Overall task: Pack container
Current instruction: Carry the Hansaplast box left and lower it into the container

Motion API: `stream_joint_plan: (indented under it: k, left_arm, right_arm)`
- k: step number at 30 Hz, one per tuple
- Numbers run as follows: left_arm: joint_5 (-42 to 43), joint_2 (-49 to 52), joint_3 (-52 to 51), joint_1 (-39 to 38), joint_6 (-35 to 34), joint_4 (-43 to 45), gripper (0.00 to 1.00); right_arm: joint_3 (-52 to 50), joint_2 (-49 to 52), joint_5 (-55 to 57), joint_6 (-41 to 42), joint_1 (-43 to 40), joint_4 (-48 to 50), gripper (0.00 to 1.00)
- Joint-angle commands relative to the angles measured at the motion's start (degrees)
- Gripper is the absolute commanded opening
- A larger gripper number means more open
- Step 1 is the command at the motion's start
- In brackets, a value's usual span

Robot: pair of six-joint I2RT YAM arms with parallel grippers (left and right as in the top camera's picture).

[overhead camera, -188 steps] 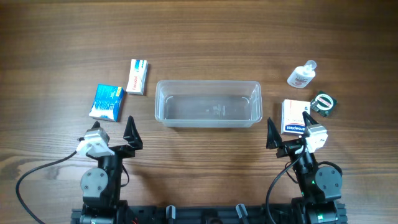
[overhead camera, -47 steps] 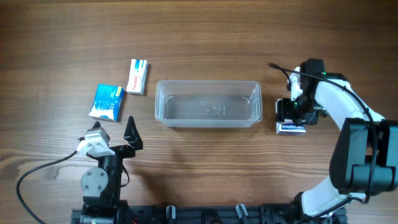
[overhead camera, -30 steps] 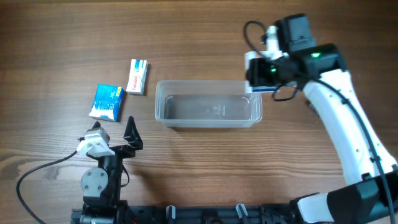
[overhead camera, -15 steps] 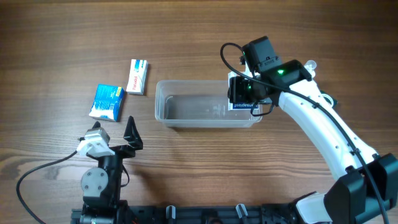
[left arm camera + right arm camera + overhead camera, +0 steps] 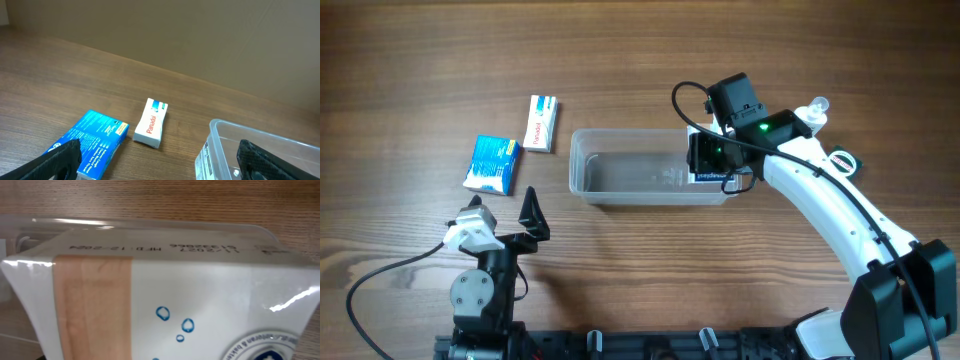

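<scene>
The container [image 5: 620, 170] is a clear plastic tub at the table's middle. My right gripper [image 5: 712, 160] is shut on a white box with blue print [image 5: 713, 173] and holds it inside the tub's right end. In the right wrist view the white box [image 5: 200, 305] fills the frame and hides the fingers, with the tub's rim [image 5: 150, 225] just above it. My left gripper [image 5: 502, 215] is open and empty at the front left, apart from the tub. The left wrist view shows its open fingers [image 5: 160, 165] with the tub's corner [image 5: 220, 145] at the right.
A blue box [image 5: 492, 163] and a white Panadol box [image 5: 541, 122] lie left of the tub; both also show in the left wrist view [image 5: 92, 142] [image 5: 151, 122]. A small clear bottle [image 5: 812, 108] and a green-and-black roll [image 5: 842, 160] lie at the right.
My right gripper took the white box from the table at the right, carried it left over the tub and lowered it into the right end. The left arm has not moved.
</scene>
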Motion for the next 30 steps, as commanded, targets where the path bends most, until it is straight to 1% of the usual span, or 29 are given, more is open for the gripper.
stream_joint_plan:
  k: [1, 9, 10, 16, 19, 23, 26, 28, 30]
  left_arm:
    - [0.50, -0.13, -0.42, 0.26, 1.33, 0.17, 1.00]
    - [0.50, -0.13, -0.42, 0.26, 1.33, 0.17, 1.00]
    - [0.50, -0.13, -0.42, 0.26, 1.33, 0.17, 1.00]
    - [0.50, -0.13, -0.42, 0.26, 1.33, 0.17, 1.00]
    - [0.50, -0.13, -0.42, 0.26, 1.33, 0.17, 1.00]
    - [0.50, -0.13, -0.42, 0.26, 1.33, 0.17, 1.00]
    - [0.50, -0.13, -0.42, 0.26, 1.33, 0.17, 1.00]
    - [0.50, -0.13, -0.42, 0.26, 1.33, 0.17, 1.00]
    - [0.50, -0.13, -0.42, 0.26, 1.33, 0.17, 1.00]
  right_arm:
    - [-1.20, 0.96, 2.08, -1.01, 0.13, 0.13, 0.66]
    - [-2.47, 3.91, 2.25, -1.05, 0.13, 1.11, 0.68]
    - [-2.47, 5.29, 2.08, -1.05, 0.13, 0.98, 0.71]
    - [-2.45, 5.51, 1.99, -1.03, 0.13, 1.05, 0.75]
    - [-2.40, 5.51, 1.99, -1.03, 0.13, 1.05, 0.82]
    - [-1.53, 5.51, 1.36, -1.03, 0.13, 1.01, 0.82]
    - [0.07, 5.51, -1.38, -1.03, 0.13, 1.07, 0.75]
    - [0.11, 5.51, -1.40, -1.05, 0.31, 0.90, 0.66]
    - [0.07, 5.51, -1.38, -1.07, 0.94, 0.96, 0.41]
